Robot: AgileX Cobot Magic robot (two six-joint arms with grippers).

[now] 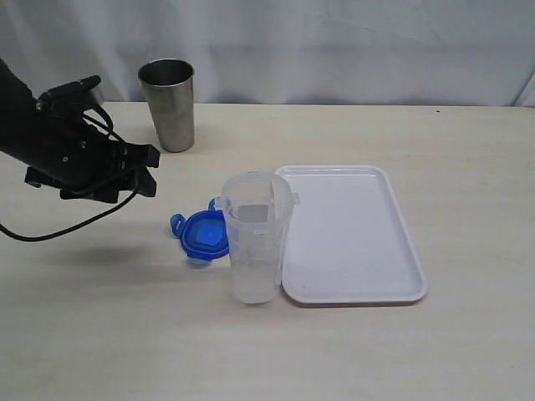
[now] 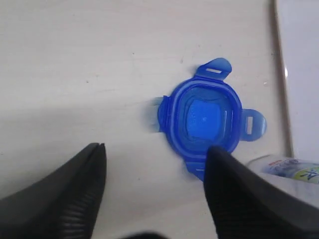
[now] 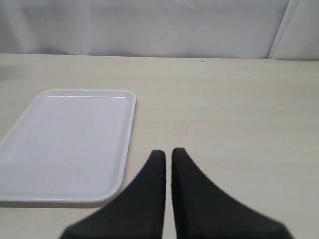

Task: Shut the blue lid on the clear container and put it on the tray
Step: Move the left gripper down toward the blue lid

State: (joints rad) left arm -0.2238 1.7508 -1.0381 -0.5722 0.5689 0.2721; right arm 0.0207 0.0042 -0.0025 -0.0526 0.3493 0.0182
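The blue lid (image 1: 203, 234) lies flat on the table with its flaps spread, just left of the clear container (image 1: 255, 242), which stands upright and uncovered against the left edge of the white tray (image 1: 351, 234). My left gripper (image 1: 149, 171) hovers above the table, up and to the left of the lid. In the left wrist view this gripper (image 2: 157, 148) is open over bare table, with the lid (image 2: 204, 122) just past one fingertip and a bit of the container (image 2: 291, 169) beside it. My right gripper (image 3: 168, 152) is shut on nothing, held up at the front of the table.
A steel cup (image 1: 170, 104) stands upright at the back left, behind my left arm. A black cable loops from that arm down over the table's left side. A white curtain closes off the back.
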